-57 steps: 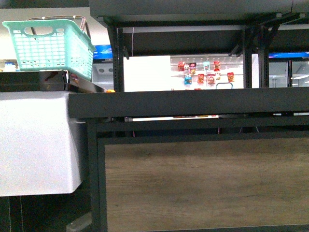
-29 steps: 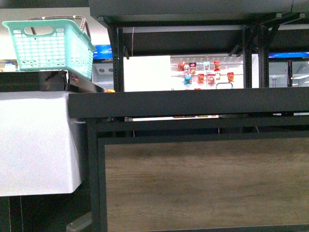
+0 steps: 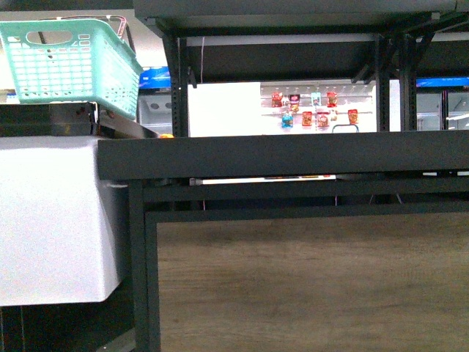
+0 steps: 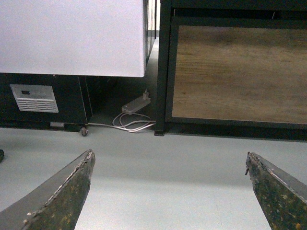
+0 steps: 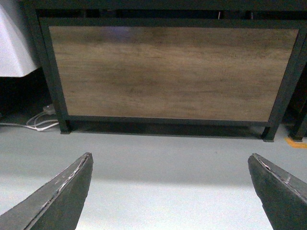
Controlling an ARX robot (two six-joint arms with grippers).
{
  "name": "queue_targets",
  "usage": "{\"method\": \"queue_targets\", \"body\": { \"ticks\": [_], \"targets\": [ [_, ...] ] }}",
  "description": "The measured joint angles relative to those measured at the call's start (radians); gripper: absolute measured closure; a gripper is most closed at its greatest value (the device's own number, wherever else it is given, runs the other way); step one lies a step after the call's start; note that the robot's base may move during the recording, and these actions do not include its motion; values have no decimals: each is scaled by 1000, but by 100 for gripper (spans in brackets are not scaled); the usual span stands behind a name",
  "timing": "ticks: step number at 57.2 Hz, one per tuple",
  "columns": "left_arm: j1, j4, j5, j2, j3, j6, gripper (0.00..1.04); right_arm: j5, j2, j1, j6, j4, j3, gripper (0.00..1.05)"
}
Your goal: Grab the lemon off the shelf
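Matt black metal shelf (image 3: 278,155), wood-grain panel (image 3: 308,286)

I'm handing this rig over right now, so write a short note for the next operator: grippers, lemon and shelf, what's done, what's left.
Left gripper: fingers wide open, empty, aimed at the grey floor before the foot of the black metal tiered shelf.
Right gripper: also open and empty, facing the wood-grain lower panel.
Shelf: straight ahead; its deck edge sits at front-camera height, so the deck top is hidden.
Bright yellow oval lemon: not visible in any view.
Done: nothing picked.
Left: find the lemon, likely by raising the view, then grasp it.
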Motion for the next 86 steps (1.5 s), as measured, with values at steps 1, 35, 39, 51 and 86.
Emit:
{"method": "queue_targets", "body": {
  "ticks": [1, 35, 39, 51, 86],
  "targets": [
    [0, 0, 0, 0, 0, 0, 8, 0, 0, 0, 0, 0, 0, 7],
    [0, 0, 0, 0, 0, 0, 8, 0, 0, 0, 0, 0, 0, 7],
    [0, 0, 0, 0, 0, 0, 8, 0, 0, 0, 0, 0, 0, 7],
    [0, 0, 0, 0, 0, 0, 8, 0, 0, 0, 0, 0, 0, 7],
    [0, 0, 1, 0, 0, 0, 8, 0, 0, 0, 0, 0, 0, 7]
  ]
}}
